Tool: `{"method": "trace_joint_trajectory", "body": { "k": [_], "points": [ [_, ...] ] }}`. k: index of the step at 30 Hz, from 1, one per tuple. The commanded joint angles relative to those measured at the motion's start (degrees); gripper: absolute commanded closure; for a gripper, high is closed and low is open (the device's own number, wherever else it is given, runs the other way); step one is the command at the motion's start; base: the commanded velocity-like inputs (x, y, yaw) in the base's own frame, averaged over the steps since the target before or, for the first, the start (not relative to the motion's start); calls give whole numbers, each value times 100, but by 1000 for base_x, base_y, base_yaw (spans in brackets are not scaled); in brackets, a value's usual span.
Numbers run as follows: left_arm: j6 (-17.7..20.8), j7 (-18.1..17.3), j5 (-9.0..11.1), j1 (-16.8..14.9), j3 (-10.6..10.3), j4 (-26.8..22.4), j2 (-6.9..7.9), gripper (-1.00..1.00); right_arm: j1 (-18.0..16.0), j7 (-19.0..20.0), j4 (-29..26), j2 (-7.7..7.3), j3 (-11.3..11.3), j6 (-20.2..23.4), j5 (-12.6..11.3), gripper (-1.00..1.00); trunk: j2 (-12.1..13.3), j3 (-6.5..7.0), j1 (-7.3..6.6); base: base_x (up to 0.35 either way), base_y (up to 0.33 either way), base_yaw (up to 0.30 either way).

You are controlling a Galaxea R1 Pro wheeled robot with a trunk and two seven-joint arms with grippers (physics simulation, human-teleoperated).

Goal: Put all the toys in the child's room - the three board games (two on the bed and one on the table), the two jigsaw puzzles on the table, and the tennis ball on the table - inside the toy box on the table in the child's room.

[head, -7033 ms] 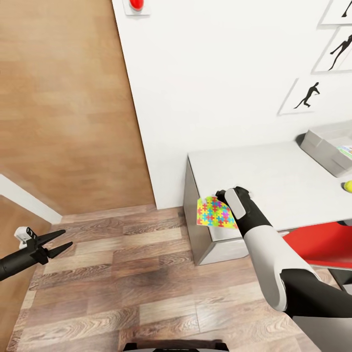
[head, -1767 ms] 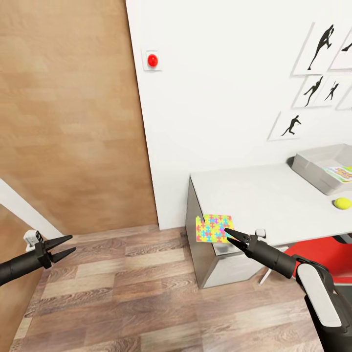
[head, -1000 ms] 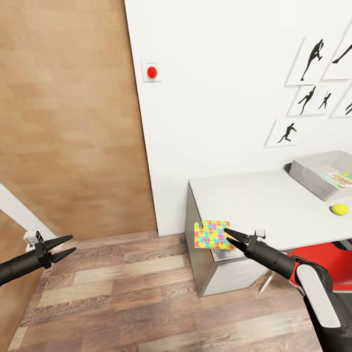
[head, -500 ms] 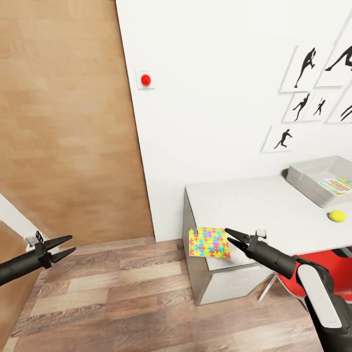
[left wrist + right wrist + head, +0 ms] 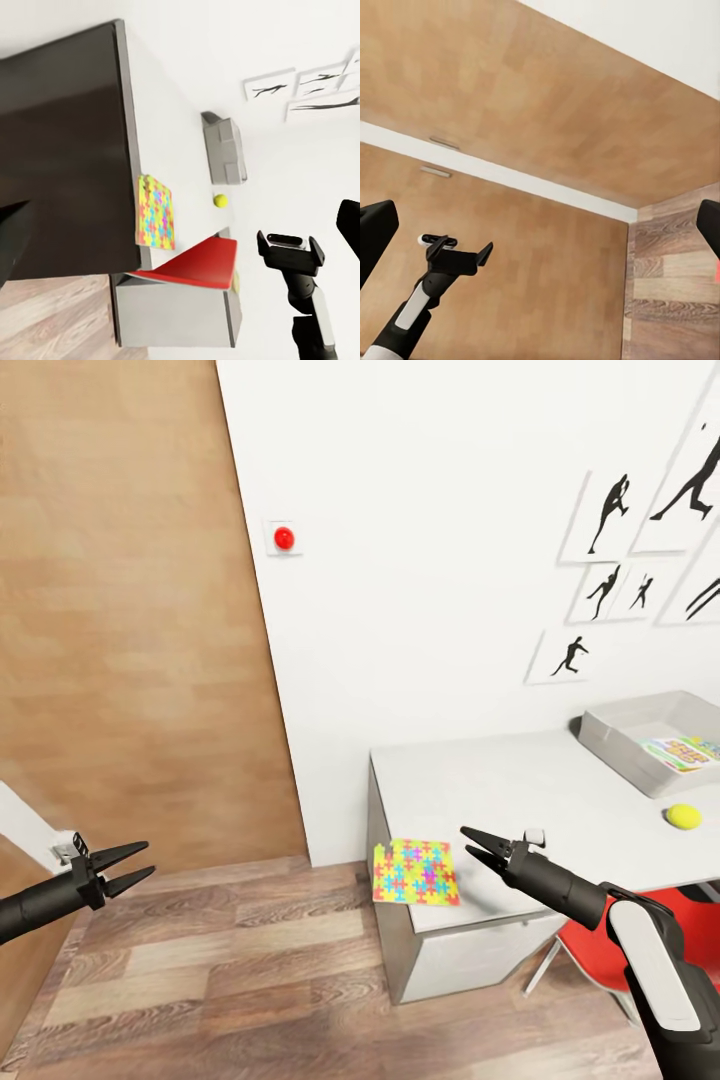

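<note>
One jigsaw puzzle (image 5: 415, 871) lies flat on the table's (image 5: 500, 785) near left corner, slightly over the edge; the left wrist view shows the puzzle (image 5: 155, 212) too. My right gripper (image 5: 465, 841) hovers open and empty just right of it, not touching. The grey toy box (image 5: 628, 742) stands at the table's far right with a flat colourful printed piece (image 5: 682, 752) inside. The tennis ball (image 5: 683, 816) rests on the table in front of the box. My left gripper (image 5: 150, 857) is open and empty, far to the left over the floor. The bed is out of view.
A red chair (image 5: 690, 920) is tucked under the table's right part. A white wall with black silhouette pictures (image 5: 610, 510) and a red button (image 5: 284, 538) stands behind the table. A wooden wall (image 5: 130, 610) is at left, with plank floor (image 5: 220, 960) in front.
Seven seconds ago my right gripper held the puzzle over the table's corner; now the puzzle lies there and the gripper is open, apart from it. The head view has swung and shifted.
</note>
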Motion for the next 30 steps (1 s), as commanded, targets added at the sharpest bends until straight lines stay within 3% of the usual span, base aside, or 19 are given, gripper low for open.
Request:
{"method": "trace_joint_trajectory", "body": {
  "k": [1, 10, 30],
  "points": [
    [37, -11, 7, -4, -1, 0, 1, -100, -6, 31, -5, 0, -8, 30, 18, -100, -10, -1, 4, 4, -69, 0],
    [37, -10, 7, -4, -6, 0, 1, -100, -7, 54, -11, -5, -8, 33, 18, -100, -10, 85, 4, 1, -185, 0],
    [37, -9, 7, -4, -10, 0, 1, -100, -8, 57, -19, -11, -9, 39, 18, -100, -10, 135, 4, 4, 1, 0]
  ]
}}
